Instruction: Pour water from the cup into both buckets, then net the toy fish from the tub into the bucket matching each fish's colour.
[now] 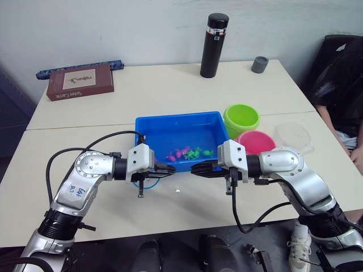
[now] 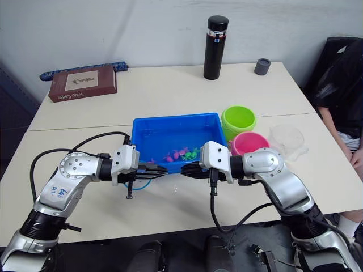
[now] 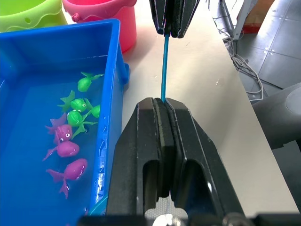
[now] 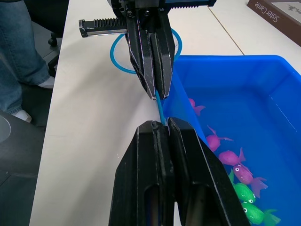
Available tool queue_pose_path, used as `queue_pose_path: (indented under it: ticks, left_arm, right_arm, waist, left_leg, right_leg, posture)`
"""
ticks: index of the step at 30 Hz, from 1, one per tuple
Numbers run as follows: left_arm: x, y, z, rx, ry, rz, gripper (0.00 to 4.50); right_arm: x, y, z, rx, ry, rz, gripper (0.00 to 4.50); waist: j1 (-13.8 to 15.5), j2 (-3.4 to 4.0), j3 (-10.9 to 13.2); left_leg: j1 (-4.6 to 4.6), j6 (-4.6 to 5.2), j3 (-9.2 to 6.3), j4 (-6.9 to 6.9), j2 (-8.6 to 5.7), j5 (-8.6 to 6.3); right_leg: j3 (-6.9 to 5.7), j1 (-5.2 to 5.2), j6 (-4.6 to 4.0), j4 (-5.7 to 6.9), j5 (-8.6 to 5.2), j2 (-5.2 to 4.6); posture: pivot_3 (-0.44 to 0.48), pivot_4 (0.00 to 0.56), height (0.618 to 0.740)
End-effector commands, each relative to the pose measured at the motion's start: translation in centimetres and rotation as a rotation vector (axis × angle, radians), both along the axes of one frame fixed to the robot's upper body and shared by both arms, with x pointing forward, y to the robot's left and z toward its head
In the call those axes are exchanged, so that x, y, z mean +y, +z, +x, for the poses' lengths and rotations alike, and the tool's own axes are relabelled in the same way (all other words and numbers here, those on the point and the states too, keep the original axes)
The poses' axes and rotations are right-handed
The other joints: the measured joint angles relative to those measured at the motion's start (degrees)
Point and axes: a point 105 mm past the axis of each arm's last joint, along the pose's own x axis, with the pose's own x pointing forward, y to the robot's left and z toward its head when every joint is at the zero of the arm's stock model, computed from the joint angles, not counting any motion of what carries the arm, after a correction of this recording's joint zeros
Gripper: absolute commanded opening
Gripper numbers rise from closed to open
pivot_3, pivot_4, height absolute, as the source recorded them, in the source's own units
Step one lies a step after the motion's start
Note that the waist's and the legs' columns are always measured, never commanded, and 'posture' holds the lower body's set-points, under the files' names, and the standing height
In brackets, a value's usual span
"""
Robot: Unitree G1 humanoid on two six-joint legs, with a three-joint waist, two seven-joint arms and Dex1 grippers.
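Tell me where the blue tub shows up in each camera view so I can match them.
Left eye view: tub in the centre of the picture.
Right eye view: tub again in the centre.
Left wrist view: tub corner and side wall, beside the left pincer.
Right wrist view: tub interior, beside the right pincer.
Shared landmark: the toy fish clustered inside it.

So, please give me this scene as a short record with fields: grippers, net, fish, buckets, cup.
left gripper: shut on net handle
right gripper: shut on same handle
net: hoop beside tub's near rim, over the table
tub: holds water
fish: pink and green, all in tub
buckets: green bucket, pink bucket, right of tub
cup: right of buckets
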Motion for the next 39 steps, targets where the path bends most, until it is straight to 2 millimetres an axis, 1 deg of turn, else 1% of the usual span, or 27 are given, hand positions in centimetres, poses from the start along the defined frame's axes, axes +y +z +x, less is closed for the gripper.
queue_pose_path:
  ticks: [1, 2, 4, 5, 8, 14, 16, 18, 21, 26, 29, 32, 34, 36, 37, 39]
  left_arm:
    - [-0.1, 1.0, 0.1, -0.042, 0.015, -0.031, 0.00]
    - [-0.1, 1.0, 0.2, -0.040, 0.016, -0.033, 0.00]
    - [-0.1, 1.1, 0.2, -0.033, 0.018, -0.042, 0.73]
    - [-0.1, 1.1, 0.2, -0.038, 0.019, -0.039, 1.03]
    - [-0.3, 1.2, 0.3, -0.055, 0.022, -0.036, 2.36]
    - [-0.6, 1.8, 0.1, -0.054, 0.014, -0.067, 2.36]
    - [-0.7, 2.4, 0.1, -0.065, 0.016, -0.093, 2.36]
    - [-0.9, 3.3, 0.3, -0.088, 0.029, -0.123, 2.36]
    - [-1.2, 5.2, 0.7, -0.132, 0.044, -0.168, 2.36]
    - [-1.1, 6.9, 1.2, -0.169, 0.083, -0.214, 2.36]
    - [0.3, 7.8, 2.3, -0.169, 0.180, -0.253, 2.36]
    - [2.3, 8.9, 3.9, -0.180, 0.314, -0.317, 2.36]
    - [4.7, 9.5, 5.6, -0.191, 0.466, -0.370, 2.36]
    - [6.6, 9.8, 6.5, -0.197, 0.571, -0.415, 2.36]
    - [6.9, 9.9, 6.7, -0.199, 0.595, -0.427, 2.36]
    - [7.8, 9.3, 6.9, -0.190, 0.653, -0.437, 2.36]
  right_arm:
    - [0.5, 0.6, -0.4, -0.023, 0.036, 0.015, 0.03]
    - [0.5, 0.6, -0.4, -0.023, 0.035, 0.014, 0.03]
    - [0.5, 0.6, -0.4, -0.023, 0.034, 0.014, 0.00]
    - [0.5, 0.5, -0.4, -0.023, 0.034, 0.013, 0.00]
    - [0.5, 0.5, -0.4, -0.024, 0.033, 0.013, 0.00]
    - [0.5, 0.4, -0.2, -0.022, 0.029, 0.014, 0.00]
    - [0.4, 0.3, 0.0, -0.022, 0.018, 0.015, 0.00]
    - [0.2, 0.2, 0.3, -0.022, 0.004, 0.013, 0.00]
    - [-0.4, 0.0, 1.0, -0.018, -0.030, 0.014, 0.00]
    - [-1.0, -0.4, 1.6, -0.018, -0.063, 0.014, 0.00]
    - [-1.6, -0.3, 2.1, -0.025, -0.097, 0.019, 0.00]
    - [-2.1, 0.0, 2.3, -0.037, -0.120, 0.027, 0.00]
    - [-2.5, 1.3, 2.7, -0.068, -0.147, 0.049, 0.00]
    - [-2.8, 2.4, 3.0, -0.097, -0.165, 0.064, 0.00]
    - [-2.9, 2.6, 3.1, -0.103, -0.170, 0.067, 0.00]
    - [-3.3, 3.1, 3.4, -0.122, -0.186, 0.067, 0.00]
  waist:
    - [0.0, 0.00, 0.0]
    - [0.0, 0.00, 0.0]
    - [0.0, 0.00, 0.0]
    - [0.0, 0.00, 0.0]
    - [0.0, 0.00, 0.0]
    - [0.0, 0.00, 0.0]
    - [0.0, 0.00, 0.0]
    - [0.0, 0.00, 0.0]
    - [0.1, 0.00, 0.0]
    - [-0.1, 0.00, 0.0]
    - [-0.1, 0.00, 0.0]
    - [0.0, 0.00, 0.0]
    - [0.0, 0.00, 0.0]
    - [-0.1, 0.00, 0.0]
    - [-0.1, 0.00, 0.0]
    - [0.0, 0.00, 0.0]
  left_leg:
    - [0.00, 0.00, 0.00, 0.01, 0.00, 0.00]
    - [0.00, 0.00, 0.00, 0.01, 0.00, 0.00]
    - [0.00, 0.00, 0.00, 0.02, 0.00, 0.00]
    - [0.00, 0.00, -0.01, 0.02, 0.00, 0.00]
    - [0.00, 0.00, -0.01, 0.02, 0.00, 0.00]
    - [0.00, 0.00, -0.01, 0.03, 0.00, 0.00]
    - [0.00, 0.00, -0.01, 0.03, 0.00, 0.00]
    - [0.00, 0.00, -0.01, 0.04, 0.00, 0.00]
    - [0.00, 0.00, -0.03, 0.08, 0.00, 0.00]
    - [0.01, 0.00, -0.02, 0.08, -0.01, 0.00]
    - [0.01, 0.00, -0.03, 0.09, 0.02, 0.00]
    - [0.01, 0.00, -0.05, 0.11, 0.02, 0.00]
    - [0.02, 0.00, -0.05, 0.13, 0.02, 0.00]
    - [0.01, 0.00, -0.05, 0.13, 0.02, 0.00]
    - [0.01, 0.00, -0.05, 0.13, 0.02, 0.00]
    - [0.01, 0.00, -0.05, 0.13, 0.02, 0.00]
  right_leg:
    - [0.00, 0.00, 0.00, 0.00, 0.00, 0.00]
    - [0.00, 0.00, 0.00, 0.01, 0.00, 0.00]
    - [0.00, 0.00, 0.00, 0.01, 0.00, 0.00]
    - [0.00, 0.00, 0.00, 0.01, 0.00, 0.00]
    - [0.00, 0.00, 0.00, 0.02, 0.00, 0.00]
    - [0.00, 0.01, 0.00, 0.02, 0.00, 0.00]
    - [0.00, 0.01, 0.00, 0.02, 0.00, 0.00]
    - [0.00, 0.01, 0.00, 0.02, 0.00, 0.00]
    - [0.00, 0.03, 0.00, 0.04, 0.00, 0.00]
    - [0.00, 0.05, 0.01, 0.04, 0.00, 0.02]
    - [0.01, 0.04, 0.01, 0.07, 0.01, 0.06]
    - [0.01, 0.04, 0.01, 0.09, 0.01, 0.08]
    - [0.01, 0.05, 0.02, 0.09, 0.01, 0.08]
    - [0.01, 0.05, 0.02, 0.09, 0.01, 0.08]
    - [0.01, 0.04, 0.02, 0.09, 0.01, 0.08]
    - [0.01, 0.04, 0.02, 0.12, 0.01, 0.08]
  posture:
    - [0.000, 0.150, 0.740]
    - [0.000, 0.150, 0.740]
    - [0.000, 0.150, 0.740]
    - [0.000, 0.150, 0.740]
    - [0.000, 0.150, 0.740]
    - [0.000, 0.150, 0.740]
    - [0.000, 0.150, 0.740]
    - [0.000, 0.150, 0.740]
    - [0.000, 0.150, 0.740]
    - [0.000, 0.150, 0.740]
    - [0.000, 0.150, 0.740]
    - [0.000, 0.150, 0.740]
    - [0.000, 0.150, 0.740]
    - [0.000, 0.150, 0.740]
    - [0.000, 0.150, 0.740]
    - [0.000, 0.150, 0.740]
